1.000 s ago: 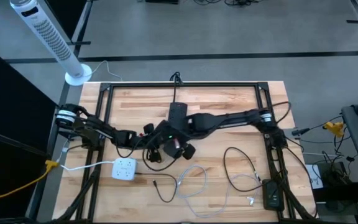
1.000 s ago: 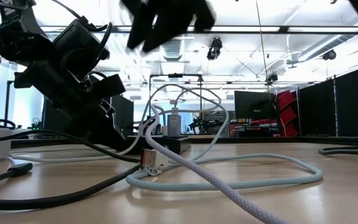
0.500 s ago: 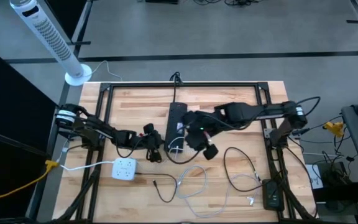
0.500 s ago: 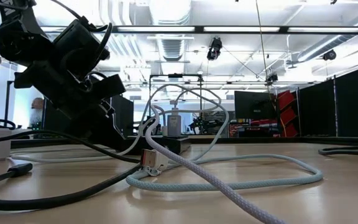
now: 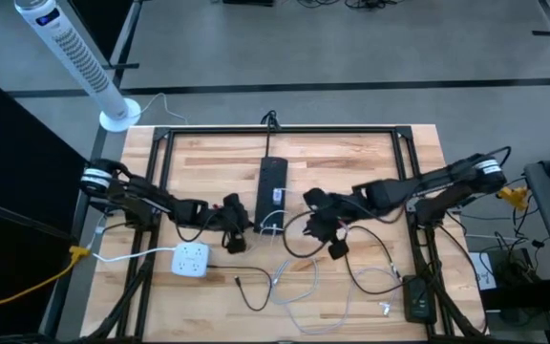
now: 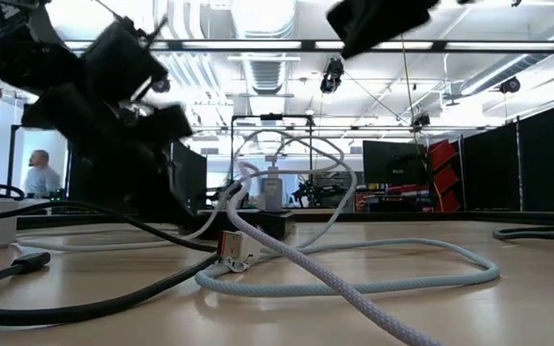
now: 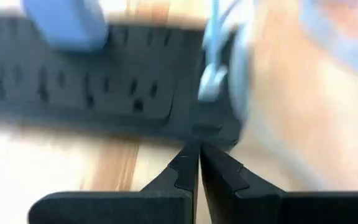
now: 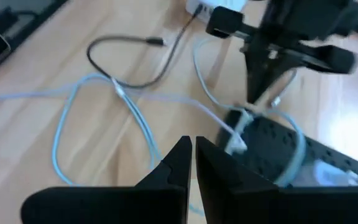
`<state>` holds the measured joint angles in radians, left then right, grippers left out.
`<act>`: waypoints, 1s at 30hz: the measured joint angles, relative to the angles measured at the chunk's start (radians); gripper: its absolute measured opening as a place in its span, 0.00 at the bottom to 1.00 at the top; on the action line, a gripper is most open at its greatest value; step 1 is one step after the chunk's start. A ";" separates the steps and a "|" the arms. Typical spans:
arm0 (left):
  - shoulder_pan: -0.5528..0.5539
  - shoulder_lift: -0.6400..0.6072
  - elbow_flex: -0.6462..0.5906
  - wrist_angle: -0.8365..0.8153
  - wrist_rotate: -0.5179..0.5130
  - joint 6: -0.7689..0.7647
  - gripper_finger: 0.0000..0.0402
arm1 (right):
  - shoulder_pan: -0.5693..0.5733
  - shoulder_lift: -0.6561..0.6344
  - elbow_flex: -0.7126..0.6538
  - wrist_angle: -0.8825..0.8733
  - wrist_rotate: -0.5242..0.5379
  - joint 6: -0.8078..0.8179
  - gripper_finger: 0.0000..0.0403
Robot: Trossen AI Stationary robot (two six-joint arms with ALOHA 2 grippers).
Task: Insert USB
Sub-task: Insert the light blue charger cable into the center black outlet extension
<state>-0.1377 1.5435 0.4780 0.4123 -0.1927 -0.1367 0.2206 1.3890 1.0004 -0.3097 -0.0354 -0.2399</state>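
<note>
A black power strip [image 5: 272, 184] lies flat at the table's middle. A white USB plug [image 7: 211, 87] sticks into the strip near its near end and shows upright in the low view [image 6: 271, 186]. Its pale braided cable [image 5: 294, 277] loops slack over the table toward the near edge. My left gripper [image 5: 236, 232] is shut just left of the strip's near end; its tips [image 7: 197, 163] stand close before the strip's edge [image 7: 207, 129] with nothing between them. My right gripper [image 5: 335, 244] hangs shut above the cables, right of the strip, its fingers [image 8: 191, 152] empty.
A white cube socket [image 5: 191, 259] sits near the left front with a black lead [image 5: 246, 287] beside it. A black cable loop [image 5: 366, 256] and a black box [image 5: 416, 298] lie at the right front. A loose connector [image 6: 239, 248] rests on the wood. A person [image 6: 37, 173] stands far behind.
My right gripper has drawn back from over the strip's near end toward the table's right and near edges, rolling as it went. My left gripper has risen a little and tipped beside the strip. The plug stays upright in the strip.
</note>
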 joint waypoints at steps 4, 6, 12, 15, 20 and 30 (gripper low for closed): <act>-0.017 0.000 0.005 0.055 0.004 0.039 0.12 | 0.074 -0.035 -0.170 0.219 0.082 0.095 0.02; -0.017 0.008 0.009 0.099 0.003 0.049 0.19 | 0.126 -0.039 -0.239 0.314 0.141 0.141 0.02; -0.014 0.079 0.017 0.174 -0.074 0.050 0.41 | 0.338 -0.022 -0.381 0.596 0.410 0.225 0.02; -0.013 0.106 0.025 0.178 -0.138 0.065 0.47 | 0.437 -0.004 -0.413 0.680 0.529 0.242 0.02; -0.014 0.106 0.032 0.174 -0.148 0.100 0.46 | 0.536 0.038 -0.432 0.716 0.681 0.263 0.02; -0.014 0.113 0.032 0.137 -0.212 0.110 0.27 | 0.547 0.052 -0.432 0.720 0.693 0.276 0.02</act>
<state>-0.1516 1.6561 0.5102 0.5494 -0.4050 -0.0269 0.7677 1.4410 0.5686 0.4103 0.6575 0.0364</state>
